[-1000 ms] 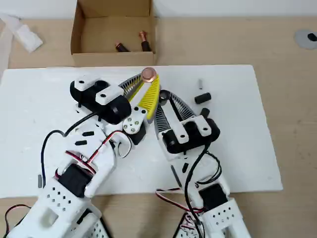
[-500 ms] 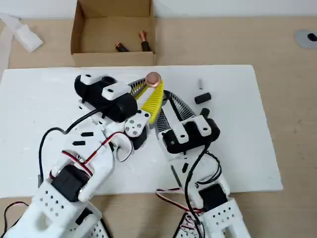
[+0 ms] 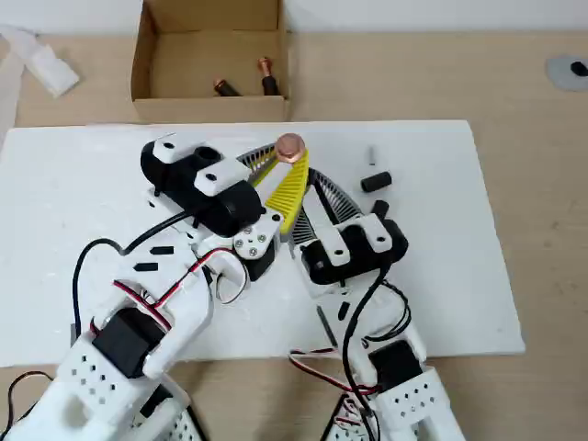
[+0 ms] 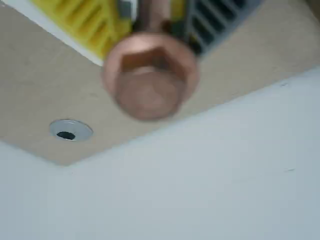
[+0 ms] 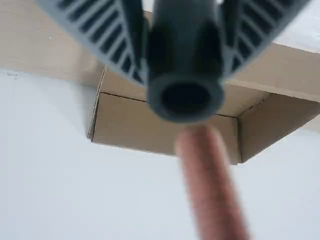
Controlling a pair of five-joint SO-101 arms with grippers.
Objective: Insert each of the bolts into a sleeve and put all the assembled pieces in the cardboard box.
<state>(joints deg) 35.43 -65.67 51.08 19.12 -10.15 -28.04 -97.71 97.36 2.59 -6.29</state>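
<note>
Just above the middle of the high view, the left gripper [image 3: 281, 158] is closed on a copper bolt [image 3: 290, 147], pinching it below the head between its yellow and grey fingers; the head faces up at the camera. Touching close at its lower right, the right gripper [image 3: 310, 180] clamps a dark sleeve [image 5: 185, 90], whose open mouth faces the right wrist camera. There the bolt's shank ends just beside that mouth, not inside it, and its long axis looks tilted off the bore; whether it touches the rim I cannot tell. The coming push seems to hinge on swinging the shank into line with the hole. Spare sleeves [image 3: 375, 181] lie to the right on the white mat [image 3: 73, 184]. The cardboard box [image 3: 140, 64] sits at upper left.
</note>
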